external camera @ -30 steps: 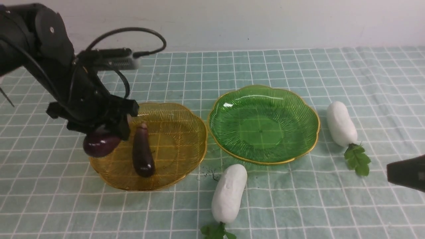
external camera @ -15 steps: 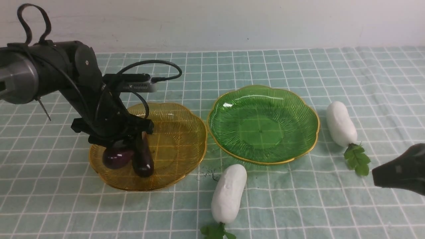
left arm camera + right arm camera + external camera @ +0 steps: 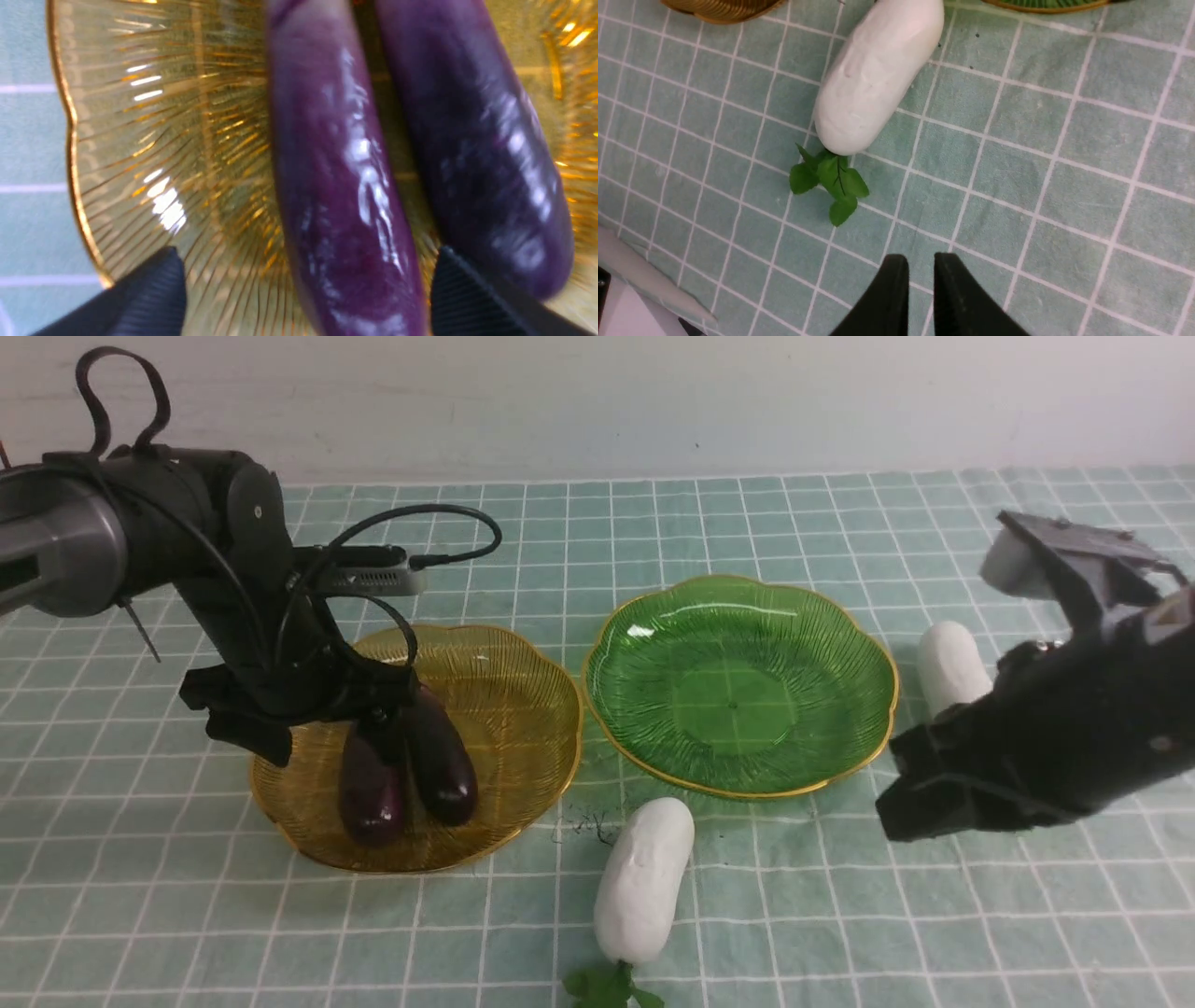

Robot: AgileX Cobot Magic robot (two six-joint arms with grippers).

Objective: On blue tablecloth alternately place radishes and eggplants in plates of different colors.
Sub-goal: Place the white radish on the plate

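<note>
Both eggplants lie in the amber plate, the left fingers wide astride one. The green plate is empty; radishes wait on the blue tablecloth at its 7 and 3 o'clock. The right fingers, barely parted, hold nothing. Roughly halfway.

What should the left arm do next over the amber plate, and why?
Probably lift the left gripper straight up, clear of the amber plate. Its jaws stand wide with a gap beside the eggplant between them, and that one and the other eggplant both lie in the plate, so the release looks done; moving sideways might knock them.
</note>
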